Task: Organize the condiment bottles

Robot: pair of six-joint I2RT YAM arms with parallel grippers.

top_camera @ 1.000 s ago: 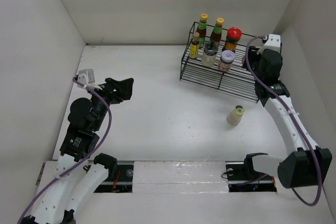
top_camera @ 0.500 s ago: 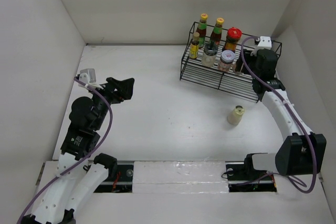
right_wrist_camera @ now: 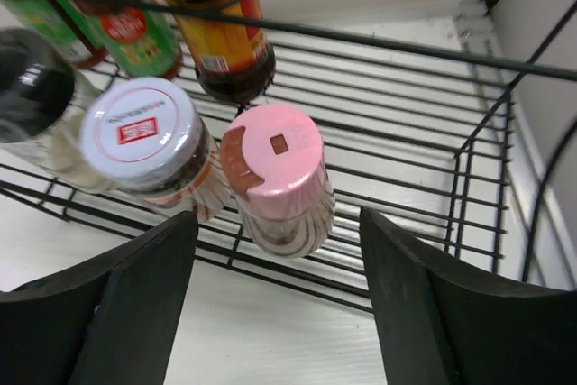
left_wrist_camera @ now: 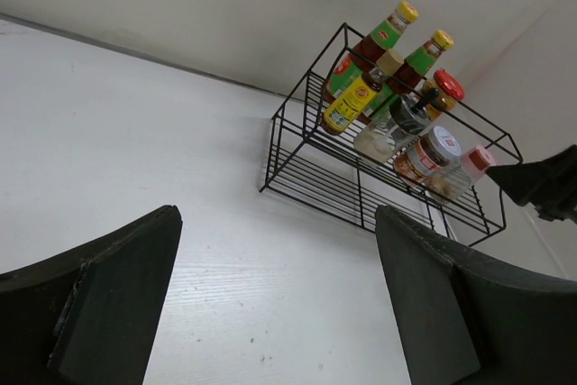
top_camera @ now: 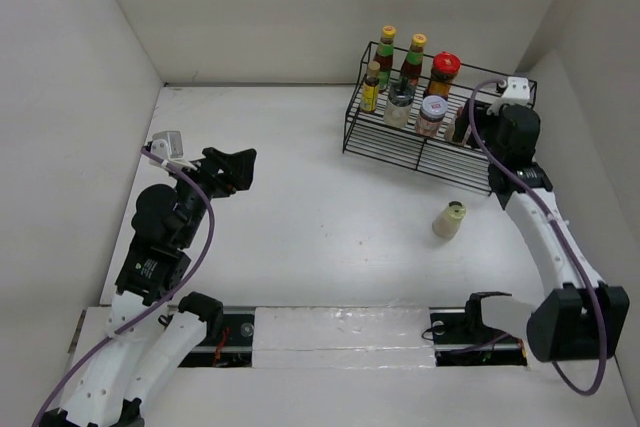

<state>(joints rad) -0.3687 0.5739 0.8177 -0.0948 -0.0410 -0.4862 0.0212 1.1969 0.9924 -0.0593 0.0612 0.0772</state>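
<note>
The black wire rack (top_camera: 400, 139) holds two tall green-red yellow-capped bottles (top_camera: 387, 48) (top_camera: 414, 56), a red-lidded dark jar (top_camera: 445, 73), a small yellow bottle (top_camera: 371, 88), a grey-topped grinder (top_camera: 399, 102) and a white-lidded jar (top_camera: 431, 115). In the right wrist view a pink-capped bottle (right_wrist_camera: 275, 178) stands on the upper tier beside the white-lidded jar (right_wrist_camera: 140, 132). My right gripper (right_wrist_camera: 279, 313) is open just in front of it, with the fingers apart from it. A cream bottle (top_camera: 449, 219) stands on the table. My left gripper (left_wrist_camera: 279, 313) is open and empty, far left.
The rack stands at the back right near the right wall. The left wrist view shows the rack (left_wrist_camera: 297, 178), its bottles and my right gripper (left_wrist_camera: 541, 182) at its right end. White walls close in the table on three sides.
My right gripper moved left toward the rack's right end, then drew back a little to the right. The left arm and the cream bottle have not moved.
</note>
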